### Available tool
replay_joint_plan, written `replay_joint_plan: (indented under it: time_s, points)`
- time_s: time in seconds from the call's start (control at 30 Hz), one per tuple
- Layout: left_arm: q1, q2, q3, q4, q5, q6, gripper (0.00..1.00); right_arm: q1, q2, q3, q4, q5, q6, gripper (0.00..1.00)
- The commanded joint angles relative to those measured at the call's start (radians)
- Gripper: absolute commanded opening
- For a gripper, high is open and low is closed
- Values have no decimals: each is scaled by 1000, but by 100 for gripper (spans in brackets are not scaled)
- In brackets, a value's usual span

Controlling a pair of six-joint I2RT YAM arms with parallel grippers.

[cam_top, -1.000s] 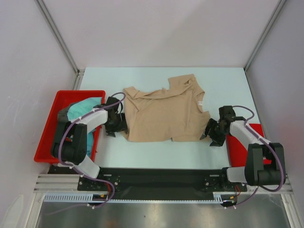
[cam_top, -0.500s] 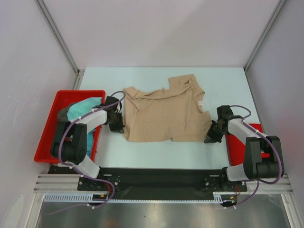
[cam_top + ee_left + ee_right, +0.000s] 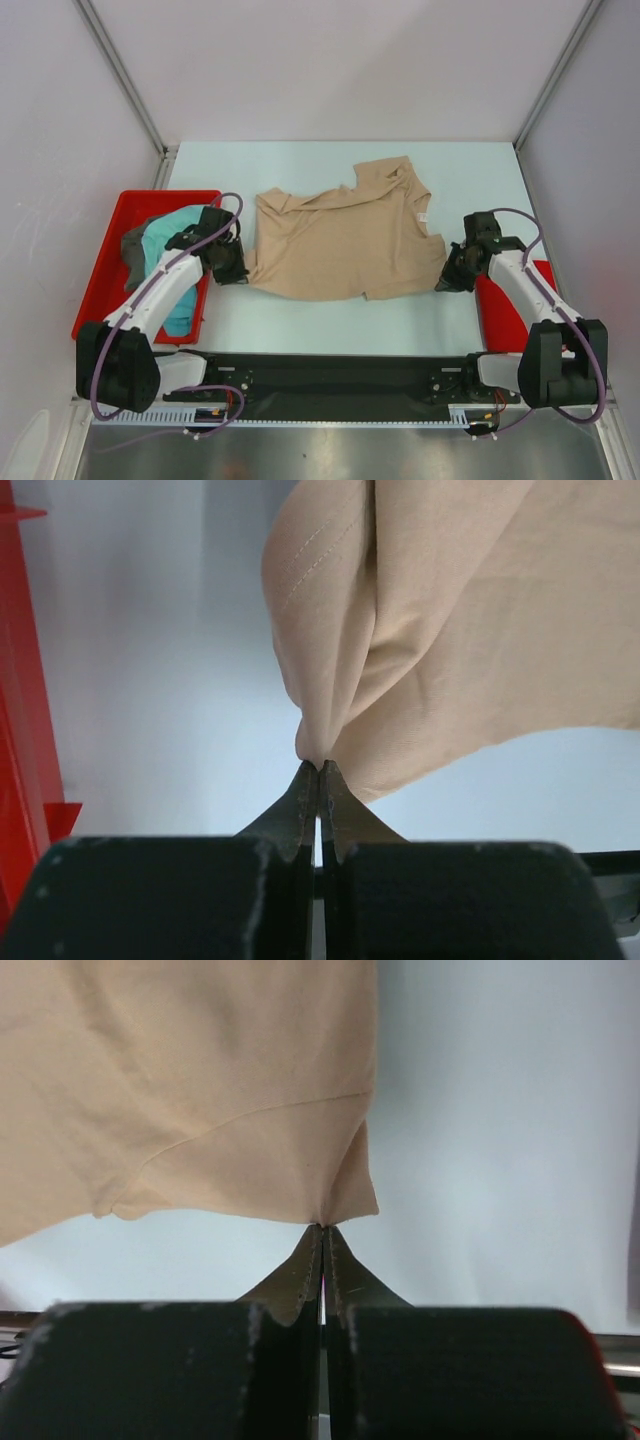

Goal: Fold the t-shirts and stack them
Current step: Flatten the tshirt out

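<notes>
**A:** Top view first. Where's the shirt?

**B:** The tan t-shirt lies spread approx mid-table, collar end twd the right and rumpled on the far side. The teal t-shirt and dark grey t-shirt are heaped in the red tray on the left. The left gripper is at the near-left corner and the right gripper at the near-right. Both arms are low, forearms angled inward. The right arm passes over the red mat.

**A:** Left wrist?

**B:** The left gripper is pinched tight on a bunched bit of the tan t-shirt. Folds fan out from the tips. The corner hangs a bit above the table.

**A:** Right wrist?

**B:** Same. The right gripper is clamped on the very corner point of the tan t-shirt, w/ the stitched hem just above. The cloth is smoother here.

**A:** How will it handle?

**B:** Light, limp, no stiffness. I'd expect it to sag betw. the two grips and slide easily on the smooth top. Corners and hem are the right places to hold, since the seam gives more bite. Both pinches are thin tho. I can't tell how many layers the left has, prob more than one.
</notes>
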Motion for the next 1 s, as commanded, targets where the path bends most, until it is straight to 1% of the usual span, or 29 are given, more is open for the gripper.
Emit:
replay_joint_plan:
  time_s: [0.0, 0.03, 0.07, 0.13, 0.2, 0.27, 0.3, 0.33, 0.37, 0.4, 0.43, 0.47, 0.5, 0.53, 0.57, 0.6, 0.63, 0.67, 0.7, 0.73, 0.8, 0.87, 0.9, 0.93, 0.97]
  points:
    - [-3, -30, 75, -72, -47, -5, 0, -17, -43, 75, -61, -26, -28, 0]
    - [-3, -37, 89, -92, -50, -2, 0, -17, -72, 89, -112, -35, -31, 0]
    - [-3, -42, 102, -104, -92, 3, 0, -21, -86, 101, -138, -49, -39, 0]
    - [-3, -63, 143, -124, -122, 3, 0, -24, -124, 137, -204, -61, -39, 0]
    - [-3, -56, 197, -126, -151, 6, 0, -32, -146, 151, -203, -67, -34, 0]
    - [-3, -27, 235, -100, -159, 17, 1, -46, -134, 164, -129, -77, -25, 0]
    - [-3, -7, 273, -68, -160, 18, 0, -53, -105, 177, -68, -92, -19, 0]
    - [-2, 60, 298, -58, -157, 21, 0, -61, -65, 196, -39, -103, -14, 0]
    - [3, 102, 329, -54, -150, 26, 0, -61, 38, 247, -5, -119, -14, 0]
    - [4, 158, 400, -52, -134, 30, 0, -61, 97, 285, 26, -139, -13, 0]
    - [4, 208, 436, -47, -139, 38, 0, -87, 155, 327, 62, -152, -10, 0]
    - [4, 305, 462, -35, -140, 44, 1, -96, 290, 429, 70, -179, -11, 0]
    - [10, 353, 526, -30, -133, 46, 2, -101, 346, 480, 71, -179, -17, 0]
    - [15, 398, 568, -44, -125, 47, 2, -103, 405, 524, 61, -172, -28, 10]
    - [18, 473, 602, -47, -131, 59, 5, -106, 449, 578, 49, -163, -52, 14]
    - [17, 499, 660, -44, -142, 66, 17, -116, 520, 662, 34, -149, -68, 18]
    - [18, 528, 694, -62, -172, 66, 26, -121, 539, 704, -6, -135, -75, 27]
    - [18, 568, 732, -82, -186, 76, 35, -123, 552, 730, -20, -117, -98, 33]
    - [18, 578, 779, -102, -191, 86, 56, -124, 547, 747, -34, -117, -112, 41]
    - [18, 576, 786, -103, -191, 87, 70, -124, 538, 743, -38, -118, -112, 43]
    - [18, 547, 751, -86, -171, 96, 87, -121, 510, 700, -43, -126, -122, 44]
    - [18, 518, 671, -72, -154, 99, 88, -119, 449, 579, -23, -138, -123, 44]
    - [18, 489, 644, -60, -150, 99, 87, -119, 428, 533, 6, -141, -117, 44]
    - [18, 472, 611, -50, -145, 98, 85, -119, 383, 438, 24, -143, -114, 43]
    - [18, 458, 581, -40, -125, 101, 83, -121, 368, 399, 44, -146, -108, 43]
